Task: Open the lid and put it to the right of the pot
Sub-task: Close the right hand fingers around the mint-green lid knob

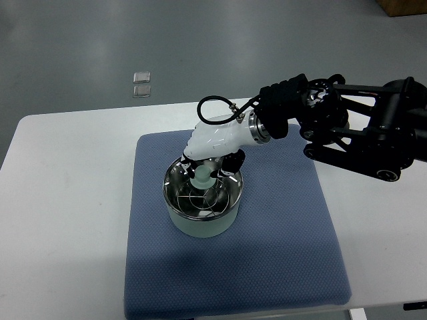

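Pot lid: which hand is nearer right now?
Right. The right hand is directly over the pot, fingers around the lid knob. The left hand is out of view.

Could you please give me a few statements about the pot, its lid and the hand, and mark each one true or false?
1. The pot stands on a blue mat. True.
2. The lid lies on the mat to the right of the pot. False: it sits on the pot.
3. The right hand is at the lid's knob, fingers around it. True.
4. The left hand is holding the pot steady. False: no left hand is in view.
5. The mat lies on a dark wooden table. False: the table is white.
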Controlling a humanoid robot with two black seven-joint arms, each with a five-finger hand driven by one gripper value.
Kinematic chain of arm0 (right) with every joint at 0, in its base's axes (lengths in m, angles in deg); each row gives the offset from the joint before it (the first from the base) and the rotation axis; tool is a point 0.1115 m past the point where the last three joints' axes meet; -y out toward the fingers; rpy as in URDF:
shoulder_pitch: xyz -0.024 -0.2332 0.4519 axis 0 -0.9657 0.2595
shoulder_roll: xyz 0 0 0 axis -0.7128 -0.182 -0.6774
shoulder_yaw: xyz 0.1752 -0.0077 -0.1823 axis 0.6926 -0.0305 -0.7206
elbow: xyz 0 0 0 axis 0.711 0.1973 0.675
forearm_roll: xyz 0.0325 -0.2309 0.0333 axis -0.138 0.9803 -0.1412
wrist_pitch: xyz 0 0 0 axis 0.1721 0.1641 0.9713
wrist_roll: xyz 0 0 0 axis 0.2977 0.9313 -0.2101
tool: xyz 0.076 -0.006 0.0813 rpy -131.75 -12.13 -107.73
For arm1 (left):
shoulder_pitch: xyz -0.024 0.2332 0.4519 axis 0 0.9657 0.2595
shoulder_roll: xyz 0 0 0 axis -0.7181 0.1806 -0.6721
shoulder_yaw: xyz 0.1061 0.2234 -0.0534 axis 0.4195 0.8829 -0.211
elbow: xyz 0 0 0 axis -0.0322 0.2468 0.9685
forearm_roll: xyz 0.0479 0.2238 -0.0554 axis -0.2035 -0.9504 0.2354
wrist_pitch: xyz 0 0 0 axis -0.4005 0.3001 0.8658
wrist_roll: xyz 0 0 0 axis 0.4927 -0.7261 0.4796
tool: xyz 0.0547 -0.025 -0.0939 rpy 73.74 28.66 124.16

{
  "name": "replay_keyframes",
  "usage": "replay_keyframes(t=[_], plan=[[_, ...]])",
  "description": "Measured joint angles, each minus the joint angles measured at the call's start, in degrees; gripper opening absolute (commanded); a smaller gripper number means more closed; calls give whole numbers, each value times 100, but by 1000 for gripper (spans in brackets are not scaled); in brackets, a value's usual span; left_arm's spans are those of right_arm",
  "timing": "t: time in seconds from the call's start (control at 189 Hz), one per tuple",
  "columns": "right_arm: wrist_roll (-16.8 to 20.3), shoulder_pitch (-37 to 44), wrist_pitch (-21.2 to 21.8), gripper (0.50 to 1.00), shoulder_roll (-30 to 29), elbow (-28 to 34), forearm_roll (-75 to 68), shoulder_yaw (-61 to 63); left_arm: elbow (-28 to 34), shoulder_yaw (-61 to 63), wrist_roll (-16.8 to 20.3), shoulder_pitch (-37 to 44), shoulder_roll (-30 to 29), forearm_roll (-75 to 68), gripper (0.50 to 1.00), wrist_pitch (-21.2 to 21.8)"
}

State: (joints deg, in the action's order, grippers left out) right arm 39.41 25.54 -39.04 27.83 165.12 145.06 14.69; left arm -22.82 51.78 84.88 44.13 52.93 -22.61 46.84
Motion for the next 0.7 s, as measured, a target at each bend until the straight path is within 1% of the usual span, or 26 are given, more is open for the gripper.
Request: replay_keyframes(t=[0.011,0.699], plan=[[0,-1,0,500,-2,0,1,0,0,0,0,1,0,0,1000,0],[77,13,-8,500,-12,-1,-37,17,0,0,0,-2,0,0,1000,0]])
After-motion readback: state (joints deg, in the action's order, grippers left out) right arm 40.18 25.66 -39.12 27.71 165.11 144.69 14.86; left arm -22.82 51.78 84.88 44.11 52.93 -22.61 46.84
